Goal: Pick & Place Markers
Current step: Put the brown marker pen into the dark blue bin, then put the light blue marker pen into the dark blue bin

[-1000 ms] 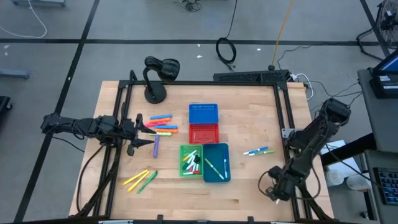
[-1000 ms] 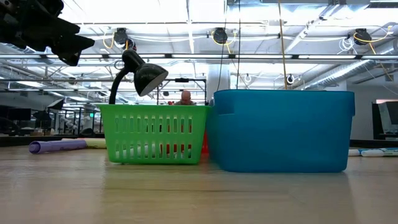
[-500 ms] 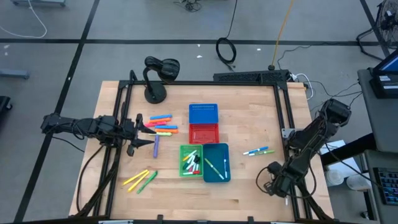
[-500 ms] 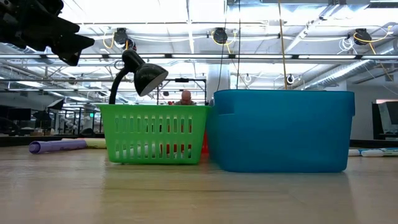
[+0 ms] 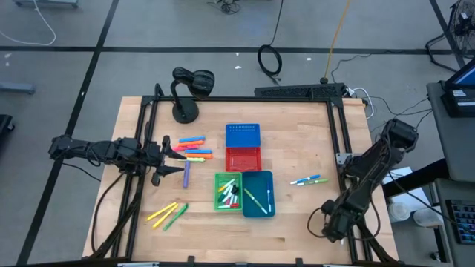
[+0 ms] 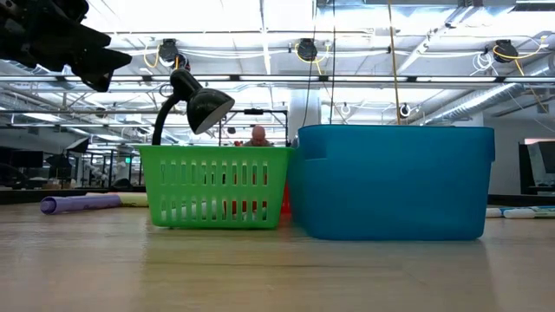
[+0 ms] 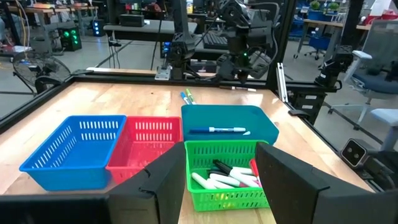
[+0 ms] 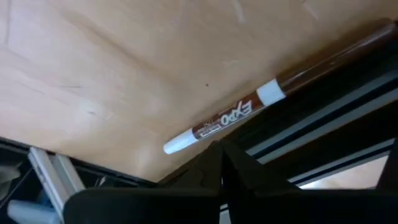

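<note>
Loose markers lie on the wooden table: an orange, pink and yellow cluster (image 5: pixel 194 148), a purple one (image 5: pixel 186 174), a yellow and green group (image 5: pixel 167 215), and blue and green ones (image 5: pixel 308 180). More markers lie in the green bin (image 7: pixel 227 177) and the teal bin (image 7: pixel 217 130). A brown marker (image 8: pixel 273 93) lies flat at the table's near right edge beside a black frame rail. My right gripper (image 8: pixel 219 154) hovers shut just short of its white end. My left gripper (image 7: pixel 221 180) stands open and level at the table's left side, by the cluster, touching nothing.
A blue bin (image 5: pixel 243 136) and a red bin (image 5: pixel 243 158) stand in the middle, beyond the green bin (image 5: pixel 219 179) and the teal bin (image 5: pixel 271 211). A black desk lamp (image 5: pixel 185 96) stands at the far left. A black frame (image 5: pixel 338 148) borders the table.
My right gripper has shifted slightly at the table's near right corner and tipped a little more downward. The markers and bins lie as before.
</note>
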You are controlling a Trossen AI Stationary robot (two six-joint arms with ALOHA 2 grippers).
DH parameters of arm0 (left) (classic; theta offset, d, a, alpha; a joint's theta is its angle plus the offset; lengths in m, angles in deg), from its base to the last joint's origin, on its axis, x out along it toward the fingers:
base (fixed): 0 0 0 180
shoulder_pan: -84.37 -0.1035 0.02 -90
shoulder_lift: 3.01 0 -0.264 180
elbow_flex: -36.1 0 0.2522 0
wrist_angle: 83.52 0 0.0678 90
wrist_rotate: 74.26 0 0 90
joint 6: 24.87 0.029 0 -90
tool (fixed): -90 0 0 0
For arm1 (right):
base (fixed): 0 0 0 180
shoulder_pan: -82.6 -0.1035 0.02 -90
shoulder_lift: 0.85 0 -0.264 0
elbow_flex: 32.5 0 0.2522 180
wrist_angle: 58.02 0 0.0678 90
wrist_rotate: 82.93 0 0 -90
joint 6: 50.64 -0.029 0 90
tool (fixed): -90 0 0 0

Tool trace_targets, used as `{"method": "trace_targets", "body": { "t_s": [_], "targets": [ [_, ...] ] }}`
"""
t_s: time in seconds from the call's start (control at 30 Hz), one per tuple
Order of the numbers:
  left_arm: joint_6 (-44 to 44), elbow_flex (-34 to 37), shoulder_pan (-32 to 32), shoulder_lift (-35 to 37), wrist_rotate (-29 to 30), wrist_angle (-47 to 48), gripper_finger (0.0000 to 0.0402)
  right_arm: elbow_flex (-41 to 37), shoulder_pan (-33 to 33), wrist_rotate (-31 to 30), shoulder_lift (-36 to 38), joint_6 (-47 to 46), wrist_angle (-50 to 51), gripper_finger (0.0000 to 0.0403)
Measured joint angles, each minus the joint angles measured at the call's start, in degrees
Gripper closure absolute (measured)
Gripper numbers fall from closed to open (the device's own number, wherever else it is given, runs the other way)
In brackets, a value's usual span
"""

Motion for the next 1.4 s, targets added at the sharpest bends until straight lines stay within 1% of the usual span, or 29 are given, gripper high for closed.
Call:
{"method": "trace_targets", "body": {
  "t_s": [0.17,0.3,0.43,0.53,0.67,0.77,0.9,0.97,1.07,1.13,1.2,1.23,1.27,1.3,1.33,1.37,1.4],
  "targets": [
    [0.0,0.0,0.0,0.0,0.0,0.0,0.0204,-0.3,1.1,1.7,-2.9,3.5,2.3,0.0403],
    [0.0,0.0,0.0,0.0,0.0,0.0,0.0204,-0.4,2.1,4.0,-4.3,2.3,3.3,0.0403],
    [0.0,0.0,0.0,0.0,0.0,0.0,0.0204,-0.4,3.4,3.7,-5.8,0.9,3.9,0.0403],
    [0.0,0.0,0.0,0.0,0.0,-0.1,0.0204,-0.4,5.1,-1.7,-5.8,0.3,2.2,0.0403],
    [0.0,0.0,0.0,0.0,0.0,0.0,0.0204,-0.4,7.2,-5.6,-5.4,3.9,1.0,0.0403],
    [0.0,0.0,0.0,0.0,0.0,0.0,0.0204,-0.4,7.7,-8.2,-5.3,5.0,3.0,0.0403],
    [0.0,0.0,0.0,0.0,0.0,0.0,0.0204,-0.4,7.1,-13.6,-5.3,5.2,7.0,0.0403],
    [0.0,0.0,0.0,0.0,0.0,0.0,0.0204,-0.4,7.0,-17.2,-5.3,6.1,8.2,0.0403],
    [0.0,0.0,0.0,0.0,0.0,0.0,0.0204,-0.4,7.0,-24.6,-5.2,9.1,8.9,0.0403],
    [0.0,0.0,0.0,0.0,0.0,0.0,0.0204,-0.3,7.0,-30.5,-5.2,11.1,8.7,0.0403],
    [0.0,0.0,0.0,0.0,0.0,0.0,0.0204,-0.3,7.0,-38.0,-5.2,12.8,8.2,0.0403],
    [0.0,0.0,0.0,0.0,0.0,0.0,0.0204,-0.4,7.0,-44.4,-5.1,13.7,7.7,0.0403],
    [0.0,0.0,0.0,0.0,0.0,0.0,0.0204,-0.5,7.1,-53.6,-4.9,14.6,7.0,0.0403],
    [0.0,0.0,0.0,0.0,0.0,0.0,0.0204,-0.5,7.5,-60.4,-4.9,15.6,7.0,0.0403],
    [0.0,0.0,0.0,0.0,0.0,0.0,0.0204,-1.0,7.9,-66.0,-4.3,16.1,7.7,0.0403],
    [0.0,0.0,0.0,0.0,0.0,0.1,0.0204,-1.6,7.6,-71.6,-3.8,17.6,10.9,0.0403],
    [0.0,0.0,0.0,0.0,0.0,0.0,0.0204,-1.4,7.4,-76.4,-2.7,19.1,9.4,0.0403]
  ]
}}
